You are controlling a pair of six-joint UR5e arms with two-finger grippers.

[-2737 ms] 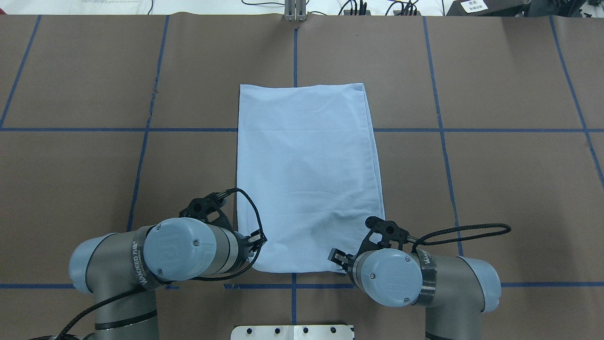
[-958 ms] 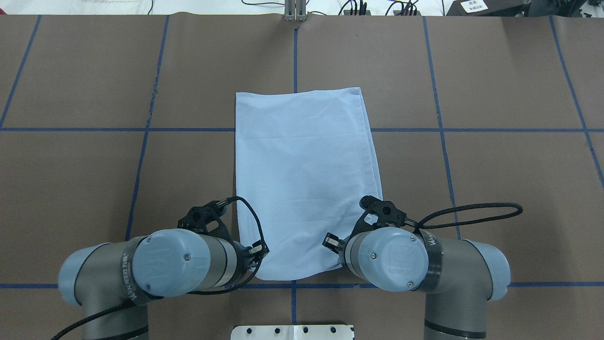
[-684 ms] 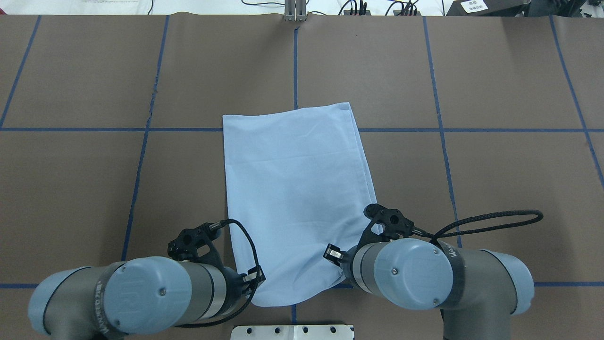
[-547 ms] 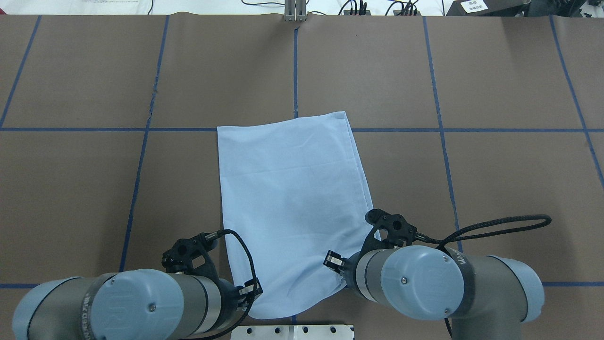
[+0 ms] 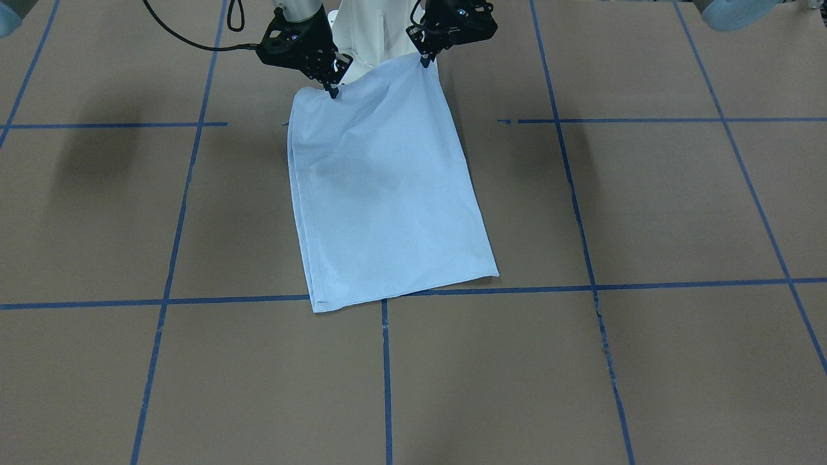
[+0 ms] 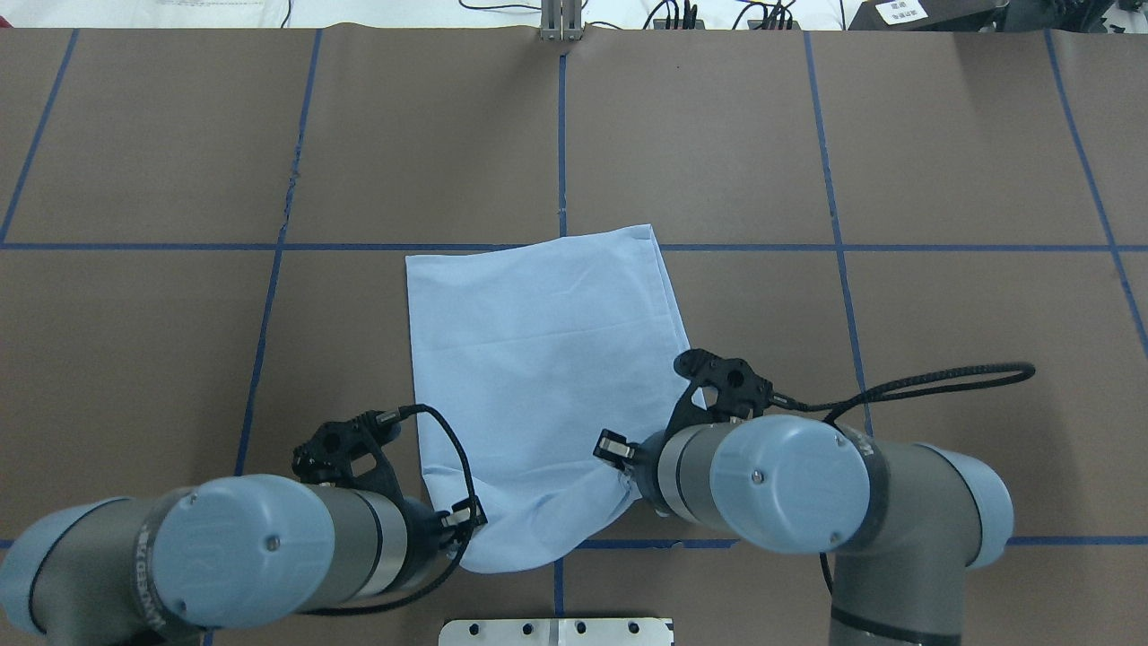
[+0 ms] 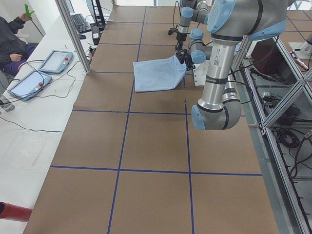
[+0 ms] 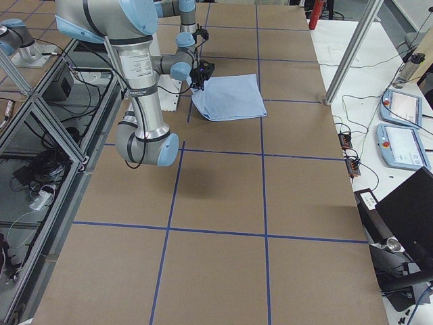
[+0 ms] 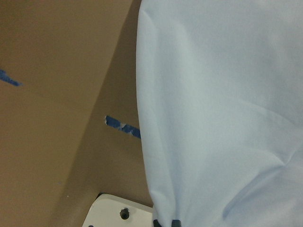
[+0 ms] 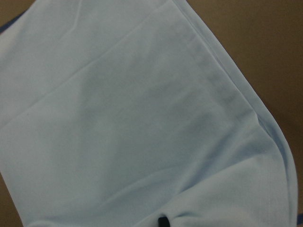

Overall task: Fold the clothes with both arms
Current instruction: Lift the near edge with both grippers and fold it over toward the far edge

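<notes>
The clothes are one pale blue piece of cloth, a long rectangle on the brown table, with no collar or print showing. Its far part lies flat; its two near corners are raised off the table. My left gripper is shut on one raised corner and my right gripper is shut on the other. The fabric sags between them. In the overhead view both wrists hide the fingers. The left wrist view shows the cloth hanging from pinched fingertips; the right wrist view shows the same cloth.
Blue tape lines grid the brown table. The white base plate sits at the near edge between the arms. Cables and a metal post line the far edge. A side bench carries tablets, with a seated person beside it.
Both arms have drawn back toward the base, dragging the cloth nearer and slightly to the left. Its near corners are now raised off the table. The left gripper stays shut on it, and the right has now closed on it too.
</notes>
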